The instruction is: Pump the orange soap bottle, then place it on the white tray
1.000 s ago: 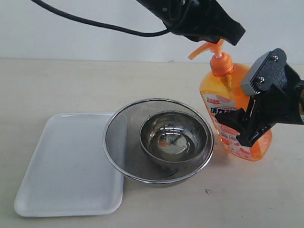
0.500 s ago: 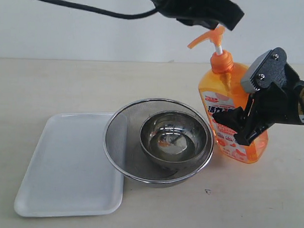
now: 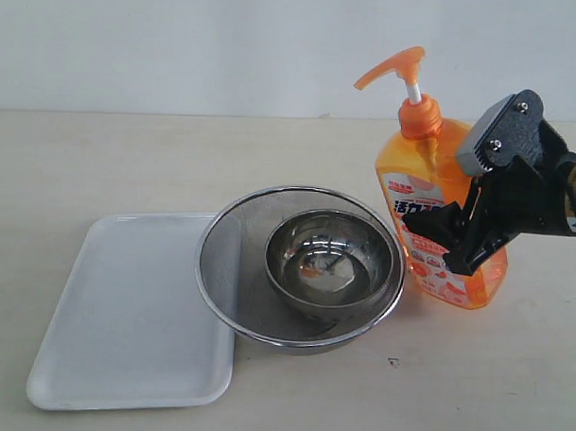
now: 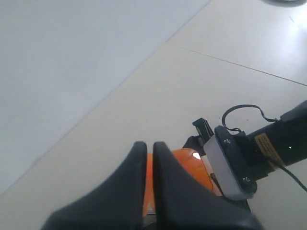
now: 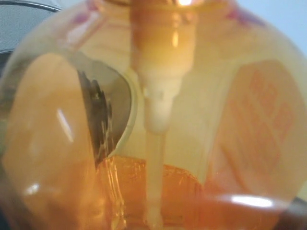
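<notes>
Exterior view: the orange soap bottle (image 3: 415, 168) stood on the table (image 3: 129, 153), just right of the mesh strainer (image 3: 231, 270), which lay between it and the white tray (image 3: 124, 314). The right gripper (image 3: 457, 242) was clamped across the bottle's labelled body, below the raised pump head (image 3: 393, 66). A steel bowl (image 3: 286, 258) sat inside the strainer, whose rim overlapped the tray's right edge. Left wrist view: the left gripper (image 4: 149, 148) hung above the bottle, jaws drawn together, holding nothing. Right wrist view: the bottle filled the frame.
</notes>
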Controlling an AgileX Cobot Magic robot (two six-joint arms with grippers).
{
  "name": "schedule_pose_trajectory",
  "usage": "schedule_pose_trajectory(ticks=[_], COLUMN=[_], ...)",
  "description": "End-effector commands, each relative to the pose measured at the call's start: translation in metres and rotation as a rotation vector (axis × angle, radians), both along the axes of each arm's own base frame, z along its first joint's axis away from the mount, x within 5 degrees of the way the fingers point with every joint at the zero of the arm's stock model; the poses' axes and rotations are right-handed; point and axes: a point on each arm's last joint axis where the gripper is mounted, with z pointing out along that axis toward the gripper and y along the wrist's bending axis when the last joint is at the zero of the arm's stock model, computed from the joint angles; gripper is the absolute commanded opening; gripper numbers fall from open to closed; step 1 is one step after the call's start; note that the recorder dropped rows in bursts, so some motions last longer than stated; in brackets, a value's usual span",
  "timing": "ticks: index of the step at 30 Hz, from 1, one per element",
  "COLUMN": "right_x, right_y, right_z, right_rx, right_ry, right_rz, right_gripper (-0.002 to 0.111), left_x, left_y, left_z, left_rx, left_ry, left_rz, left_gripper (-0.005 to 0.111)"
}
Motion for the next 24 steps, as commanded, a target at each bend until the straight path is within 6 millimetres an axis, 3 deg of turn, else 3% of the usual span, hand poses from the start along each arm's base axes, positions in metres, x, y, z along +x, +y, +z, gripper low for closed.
schedule_pose_trajectory(ticks=[1,24], right_x=[-0.002,-0.002], right_y=[0.001,0.001], right_z=[-0.003,-0.002], right_rx=[0.006,0.028], right_ry=[0.016,0.021], right_rz=[0.008,-0.011], right_gripper=[0.000,0.000], left_x=[-0.007,-0.057], left_y=[0.013,0.107], left_z=[0.013,0.072], left_rx=[-0.001,0.092], left_ry=[-0.040,-0.174], left_rz=[0.049,0.350], left_gripper=[0.005,0.005])
